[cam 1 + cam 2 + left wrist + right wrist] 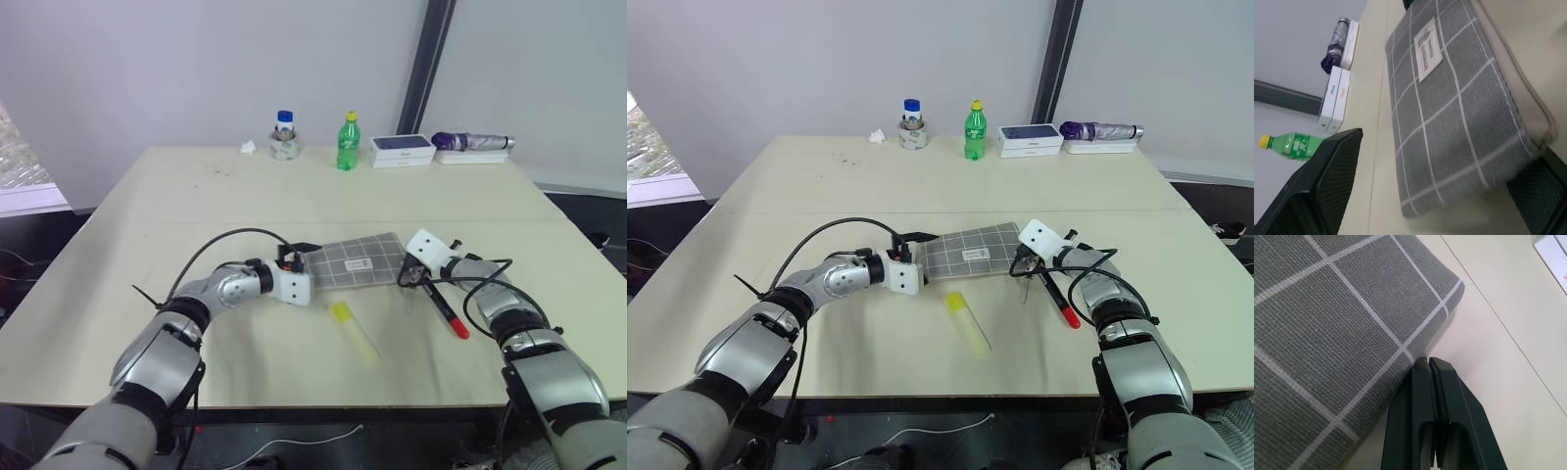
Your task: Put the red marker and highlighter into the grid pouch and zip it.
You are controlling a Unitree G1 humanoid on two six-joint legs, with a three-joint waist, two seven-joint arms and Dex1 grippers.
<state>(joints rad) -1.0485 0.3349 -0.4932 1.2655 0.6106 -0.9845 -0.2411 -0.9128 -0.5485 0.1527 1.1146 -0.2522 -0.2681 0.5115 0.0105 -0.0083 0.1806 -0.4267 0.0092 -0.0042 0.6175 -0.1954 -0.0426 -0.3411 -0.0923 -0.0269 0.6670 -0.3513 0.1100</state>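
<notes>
Holding the flat grey grid pouch steady matters: the open left gripper should pinch its end while the shut right gripper rests beside it.

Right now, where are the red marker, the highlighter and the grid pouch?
red marker [446, 313], left eye view, on its black barrel.
highlighter [353, 331], left eye view, mid-body.
grid pouch [358, 260], left eye view, on the fabric by its white label.

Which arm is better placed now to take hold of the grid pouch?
Left, probably. The left gripper has its jaws open around the near end of the grid pouch. The right gripper has its jaws shut, beside the pouch's other end.
</notes>
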